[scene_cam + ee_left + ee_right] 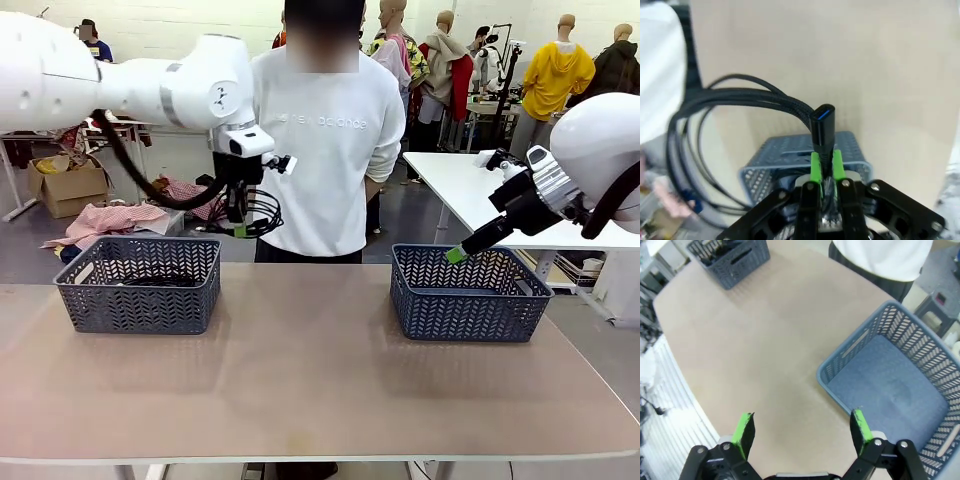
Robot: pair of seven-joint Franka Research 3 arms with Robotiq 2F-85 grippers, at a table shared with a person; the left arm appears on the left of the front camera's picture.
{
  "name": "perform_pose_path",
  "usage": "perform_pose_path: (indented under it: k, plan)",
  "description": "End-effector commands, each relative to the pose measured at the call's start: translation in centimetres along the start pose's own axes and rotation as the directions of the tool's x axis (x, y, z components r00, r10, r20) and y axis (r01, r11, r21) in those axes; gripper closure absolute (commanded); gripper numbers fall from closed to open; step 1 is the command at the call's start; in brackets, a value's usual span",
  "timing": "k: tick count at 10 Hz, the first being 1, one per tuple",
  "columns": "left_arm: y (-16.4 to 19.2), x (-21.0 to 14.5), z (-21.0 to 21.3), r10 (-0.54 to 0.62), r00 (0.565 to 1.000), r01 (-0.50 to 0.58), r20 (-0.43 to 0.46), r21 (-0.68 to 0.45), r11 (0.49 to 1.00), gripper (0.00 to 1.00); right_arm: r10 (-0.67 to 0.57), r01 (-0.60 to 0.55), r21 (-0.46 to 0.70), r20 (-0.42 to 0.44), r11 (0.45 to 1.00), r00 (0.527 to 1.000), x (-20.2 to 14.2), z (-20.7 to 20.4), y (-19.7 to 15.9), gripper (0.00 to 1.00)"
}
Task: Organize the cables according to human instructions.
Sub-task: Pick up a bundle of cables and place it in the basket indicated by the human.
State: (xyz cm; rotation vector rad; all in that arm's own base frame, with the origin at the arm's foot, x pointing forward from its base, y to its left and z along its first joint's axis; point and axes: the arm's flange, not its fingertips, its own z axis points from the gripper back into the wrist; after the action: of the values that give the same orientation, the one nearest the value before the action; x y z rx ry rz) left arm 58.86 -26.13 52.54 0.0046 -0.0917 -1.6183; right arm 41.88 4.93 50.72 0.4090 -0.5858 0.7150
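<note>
You face a long tan table (pixel 300 380) with a person in a white sweatshirt (pixel 325 150) standing at its far edge. Take the left-hand grey-blue woven plastic basket (pixel 140 300) as your landmark. It sits on the table toward your left, and dark coils of thin black power cord (pixel 150 280) lie inside it.

Your left gripper (pixel 240 226) hangs in the air above and just right of that basket, near the person's side. Its green-padded fingers (pixel 815 167) are pinched tight around the neck of a black plug (pixel 821 125), so it is holding one coiled thin black cable (pixel 262 212). The coil dangles beside the gripper, clear of the table. In the left wrist view the cable's loops (pixel 715 115) sweep out to the side, and the landmark basket sits below the plug.

A second, matching grey-blue basket (pixel 470 300) stands well to the right of the landmark basket, on the same table. In the right wrist view its floor (pixel 890 390) looks bare.

Your right gripper (pixel 462 250) hovers over that second basket's left part. In the right wrist view its two green pads (pixel 744 427) stand wide apart with nothing between them.
</note>
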Motion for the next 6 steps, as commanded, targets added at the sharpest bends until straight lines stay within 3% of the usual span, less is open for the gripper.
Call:
perform_pose_path:
  k: [1,6]
  plan:
    - [1.44,1.27,0.89,-0.027,1.000,0.027,-0.013,-0.005,1.000,1.00,0.001,-0.001,0.016,0.023,1.000,1.000,0.05,0.04,-0.25,0.00]
    - [1.44,1.27,0.89,-0.027,1.000,0.027,-0.013,-0.005,1.000,1.00,0.001,-0.001,0.016,0.023,1.000,1.000,0.05,0.04,-0.25,0.00]
